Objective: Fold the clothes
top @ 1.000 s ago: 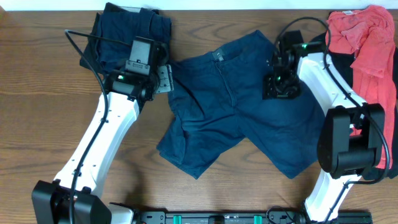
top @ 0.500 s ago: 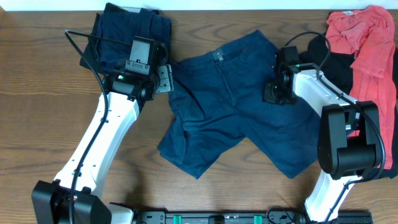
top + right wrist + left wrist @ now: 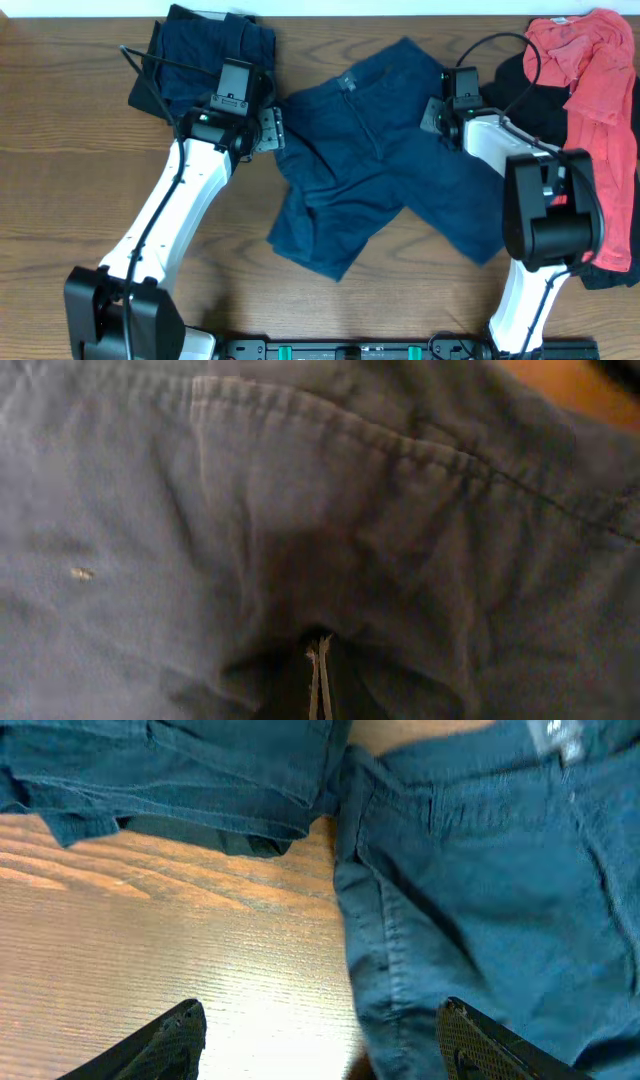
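On the wooden tabletop (image 3: 60, 180), the navy shorts (image 3: 380, 170) lie spread in the middle, waistband toward the far edge and the two legs splayed toward the near edge.

The left arm rises from the near left corner and slants up to the shorts' left hip. Its end effector (image 3: 272, 130) hangs well above the edge of the cloth there. In the wrist view its jaws stand wide open (image 3: 320, 1045): one fingertip (image 3: 170, 1038) is over bare wood and the other is over the cloth, with nothing held between them.

The right arm stands at the near right, folds back over itself and reaches to the right end of the waistband. There its end effector (image 3: 432, 113) presses into the fabric. Seen from its wrist, the jaws are drawn together (image 3: 318, 680), pinching a fold of the shorts just below a stitched seam.

A folded dark-blue garment (image 3: 210, 50) sits at the far left, just behind the left wrist and close beside the shorts. At the far right a red garment (image 3: 590, 70) lies heaped over a black one (image 3: 540, 95), just beside the right forearm.
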